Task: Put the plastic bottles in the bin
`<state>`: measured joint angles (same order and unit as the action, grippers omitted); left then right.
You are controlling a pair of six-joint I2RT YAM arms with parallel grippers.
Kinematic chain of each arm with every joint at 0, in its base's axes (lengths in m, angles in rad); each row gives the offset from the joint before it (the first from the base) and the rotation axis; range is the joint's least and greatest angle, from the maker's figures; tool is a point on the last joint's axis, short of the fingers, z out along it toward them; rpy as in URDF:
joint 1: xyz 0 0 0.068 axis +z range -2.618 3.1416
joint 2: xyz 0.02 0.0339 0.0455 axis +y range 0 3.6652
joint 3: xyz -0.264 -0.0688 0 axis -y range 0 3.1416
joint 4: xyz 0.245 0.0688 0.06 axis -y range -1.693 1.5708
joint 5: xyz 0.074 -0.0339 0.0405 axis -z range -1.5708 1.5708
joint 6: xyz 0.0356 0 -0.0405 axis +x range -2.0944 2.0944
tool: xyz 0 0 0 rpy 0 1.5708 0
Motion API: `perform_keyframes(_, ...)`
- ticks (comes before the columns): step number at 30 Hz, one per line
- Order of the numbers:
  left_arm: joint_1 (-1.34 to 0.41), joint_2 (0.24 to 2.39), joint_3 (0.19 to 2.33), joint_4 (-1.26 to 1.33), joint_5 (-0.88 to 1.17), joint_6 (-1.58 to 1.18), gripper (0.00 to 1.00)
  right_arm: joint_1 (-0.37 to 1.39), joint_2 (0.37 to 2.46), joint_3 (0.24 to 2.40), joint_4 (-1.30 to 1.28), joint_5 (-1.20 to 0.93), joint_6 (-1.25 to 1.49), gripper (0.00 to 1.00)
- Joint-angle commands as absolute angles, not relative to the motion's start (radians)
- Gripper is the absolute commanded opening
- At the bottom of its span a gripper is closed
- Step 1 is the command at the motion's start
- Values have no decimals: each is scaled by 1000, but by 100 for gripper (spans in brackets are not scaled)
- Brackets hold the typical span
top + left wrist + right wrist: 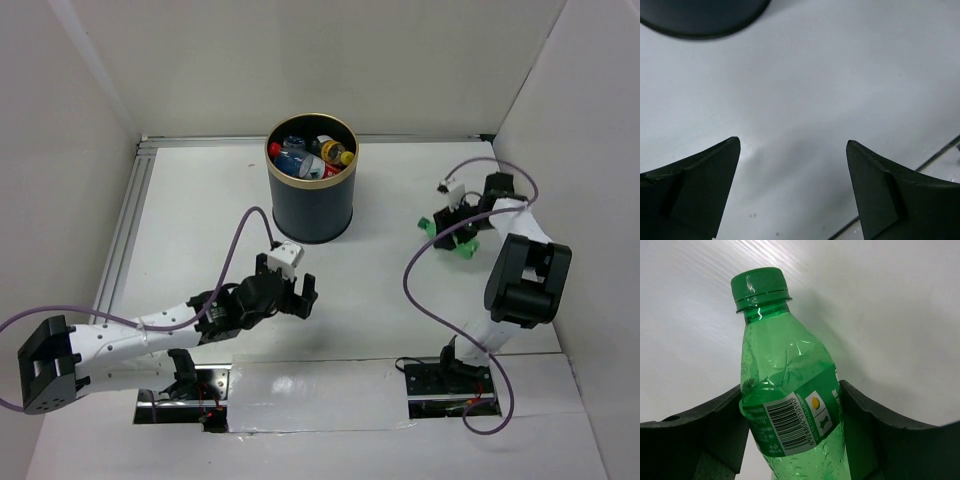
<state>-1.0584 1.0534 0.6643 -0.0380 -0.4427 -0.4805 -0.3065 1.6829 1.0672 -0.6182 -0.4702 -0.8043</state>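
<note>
- Right wrist view: the right jaws are closed on the green bottle (785,365). One pad sits against each side of its lower body, level with the barcode label (790,427).
- The neck and green cap (760,287) stick out beyond the jaw tips.
- The bottle looks empty apart from droplets on its wall, so it is probably very light.
- The thin wall is dented above the label, which suggests it would buckle under a hard squeeze rather than resist.
- The smooth plastic and glossy label could let it slip or swivel between the pads. The straight, widest band at the label looks like the best place to hold; the tapering shoulder or the cap would likely be poorer.
- The white worktop (900,300) lies behind the bottle. This view does not show whether the bottle rests on it or hangs clear.
- Left wrist view: the left jaws stand wide open with only bare worktop between them. The foot of the bin (700,15) lies ahead of the tips, to their left.
- Top external view: the bin stands well apart from the right jaws, off to their left, with other plastic bottles (305,155) lying inside it.
</note>
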Motion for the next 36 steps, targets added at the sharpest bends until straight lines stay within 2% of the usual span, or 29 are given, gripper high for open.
perform_keyframes(1, -1086, 1015, 617, 31, -419, -670, 100, -249, 1545, 1329, -810, -812, -974, 21)
perform_keyframes(4, -1095, 1015, 583, 40, -419, -680, 100, -53, 1509, 1484, -714, -880, -853, 20)
perform_keyframes(7, -1106, 1042, 583, 26, -419, -692, 100, 78, 1534, 1577, -536, -847, -709, 20)
perform_keyframes(10, -1127, 1042, 583, 6, -445, -718, 100, 218, 1670, 1827, -531, -766, -695, 23)
perform_keyframes(12, -1137, 1019, 569, 6, -457, -732, 100, 294, 1785, 1931, -567, -726, -695, 23)
perform_keyframes(15, -1146, 991, 548, -21, -472, -756, 100, 366, 1917, 2086, -587, -671, -695, 28)
perform_keyframes(17, -1146, 976, 537, -35, -491, -770, 100, 388, 1977, 2179, -598, -660, -680, 44)
perform_keyframes(18, -1146, 962, 537, -50, -491, -782, 100, 402, 2029, 2204, -610, -646, -648, 71)
perform_keyframes(19, -1155, 962, 537, -51, -500, -782, 100, 402, 2046, 2223, -611, -646, -635, 71)
perform_keyframes(20, -1155, 948, 537, -60, -500, -782, 100, 402, 2057, 2235, -611, -646, -617, 93)
perform_keyframes(21, -1155, 937, 537, -60, -500, -782, 100, 413, 2057, 2235, -597, -631, -598, 100)
perform_keyframes(26, -1155, 916, 528, -48, -518, -758, 100, 390, 1962, 2235, -546, -585, -467, 100)
perform_keyframes(29, -1155, 942, 528, -20, -518, -721, 100, 315, 1833, 2139, -512, -520, -346, 100)
perform_keyframes(33, -1155, 1008, 580, 3, -518, -658, 100, 193, 1623, 1901, -489, -414, -276, 100)
perform_keyframes(36, -1146, 1040, 613, 21, -508, -624, 100, 143, 1435, 1549, -480, -182, -246, 100)
